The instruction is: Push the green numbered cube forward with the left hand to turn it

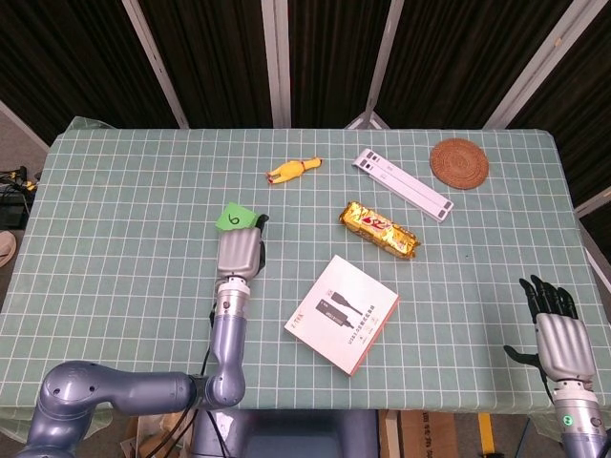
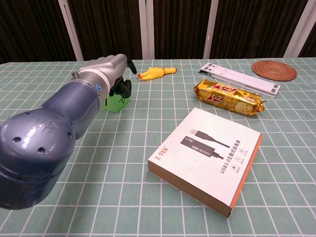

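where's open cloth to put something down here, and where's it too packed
Free: the table's left side beyond the green numbered cube, and the stretch between the USB cable box and the right hand. Crowded: the far middle, where rubber chicken, white stand, snack bar and woven coaster cluster; the left hand sits against the cube.
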`<state>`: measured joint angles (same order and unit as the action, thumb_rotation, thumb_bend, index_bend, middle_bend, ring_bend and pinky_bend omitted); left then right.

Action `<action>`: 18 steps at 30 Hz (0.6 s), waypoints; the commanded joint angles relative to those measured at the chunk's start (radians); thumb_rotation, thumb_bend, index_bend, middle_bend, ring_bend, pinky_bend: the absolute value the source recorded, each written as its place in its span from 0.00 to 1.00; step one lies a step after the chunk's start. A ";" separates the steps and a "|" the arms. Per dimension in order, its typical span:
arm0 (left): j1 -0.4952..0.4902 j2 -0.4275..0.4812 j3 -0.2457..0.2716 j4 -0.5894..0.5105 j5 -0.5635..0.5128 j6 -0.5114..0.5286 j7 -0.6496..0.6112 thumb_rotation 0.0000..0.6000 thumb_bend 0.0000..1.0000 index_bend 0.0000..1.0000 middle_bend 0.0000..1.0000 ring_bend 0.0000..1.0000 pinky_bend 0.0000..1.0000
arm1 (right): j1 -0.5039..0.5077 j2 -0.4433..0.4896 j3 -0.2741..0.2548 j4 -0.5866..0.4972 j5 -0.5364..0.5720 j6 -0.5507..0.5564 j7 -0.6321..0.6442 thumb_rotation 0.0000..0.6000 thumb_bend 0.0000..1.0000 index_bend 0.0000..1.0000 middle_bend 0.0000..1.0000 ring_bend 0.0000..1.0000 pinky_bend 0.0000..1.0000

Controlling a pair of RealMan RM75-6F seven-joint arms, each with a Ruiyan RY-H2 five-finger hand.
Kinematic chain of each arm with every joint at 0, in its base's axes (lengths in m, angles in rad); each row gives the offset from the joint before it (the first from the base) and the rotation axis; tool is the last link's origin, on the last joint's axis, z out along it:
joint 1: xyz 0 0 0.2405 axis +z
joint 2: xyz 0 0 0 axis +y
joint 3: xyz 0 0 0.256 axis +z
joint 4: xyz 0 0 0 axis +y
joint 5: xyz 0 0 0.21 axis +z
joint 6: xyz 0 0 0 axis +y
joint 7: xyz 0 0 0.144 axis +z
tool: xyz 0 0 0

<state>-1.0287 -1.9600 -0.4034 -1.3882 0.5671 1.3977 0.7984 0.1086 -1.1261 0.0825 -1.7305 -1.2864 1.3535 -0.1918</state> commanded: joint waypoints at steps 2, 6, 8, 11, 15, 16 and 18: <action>0.055 0.115 0.006 -0.185 0.036 -0.015 -0.001 1.00 0.85 0.24 0.82 0.71 0.78 | 0.001 0.000 -0.001 0.000 0.002 -0.002 -0.002 1.00 0.07 0.04 0.00 0.00 0.00; 0.079 0.290 0.081 -0.357 0.050 0.044 0.196 1.00 0.76 0.24 0.72 0.63 0.75 | 0.002 -0.002 -0.001 -0.001 0.006 -0.005 -0.008 1.00 0.07 0.04 0.00 0.00 0.00; 0.095 0.373 0.128 -0.428 0.077 0.082 0.275 1.00 0.71 0.24 0.66 0.56 0.71 | 0.002 -0.003 -0.002 -0.004 0.007 -0.005 -0.013 1.00 0.07 0.04 0.00 0.00 0.00; 0.149 0.485 0.187 -0.537 0.146 0.140 0.290 1.00 0.65 0.24 0.52 0.42 0.64 | 0.002 -0.005 -0.002 -0.007 0.007 -0.001 -0.019 1.00 0.07 0.04 0.00 0.00 0.00; 0.280 0.628 0.262 -0.656 0.301 0.192 0.103 1.00 0.61 0.23 0.40 0.27 0.51 | 0.001 -0.009 -0.001 -0.005 0.007 0.006 -0.024 1.00 0.07 0.04 0.00 0.00 0.00; 0.317 0.658 0.290 -0.661 0.360 0.201 0.036 1.00 0.60 0.23 0.38 0.25 0.47 | 0.001 -0.010 -0.001 -0.003 0.006 0.006 -0.023 1.00 0.07 0.04 0.00 0.00 0.00; 0.398 0.710 0.352 -0.640 0.482 0.234 -0.104 1.00 0.57 0.23 0.37 0.22 0.41 | 0.001 -0.010 -0.001 -0.001 0.001 0.009 -0.021 1.00 0.07 0.04 0.00 0.00 0.00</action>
<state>-0.8045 -1.3959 -0.1862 -1.9902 0.8119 1.5473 0.9671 0.1094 -1.1361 0.0815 -1.7322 -1.2838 1.3615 -0.2134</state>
